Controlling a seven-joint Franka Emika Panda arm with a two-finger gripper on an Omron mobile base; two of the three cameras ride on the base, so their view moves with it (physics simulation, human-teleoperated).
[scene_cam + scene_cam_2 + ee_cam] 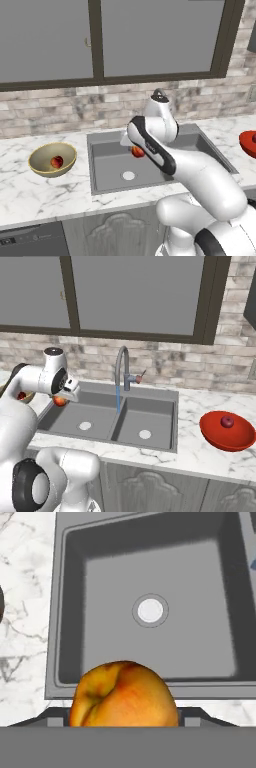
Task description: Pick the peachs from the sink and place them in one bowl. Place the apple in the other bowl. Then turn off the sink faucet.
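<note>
Hand view: the claw [124, 724] holds a peach [123, 694] tight, the sink [65, 637] below. It should carry it level to the tan bowl [52, 159] beside it.

Two peaches [57, 161] [123, 695], one apple [227, 421], two bowls [44, 152] [220, 436], one faucet [121, 368].

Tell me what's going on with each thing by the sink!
Faucet: on, water running.
Held peach: in the gripper, lifted above the sink.
Other peach: in the tan bowl.
Apple: in the red bowl.
Gripper: shut on held peach.
</note>
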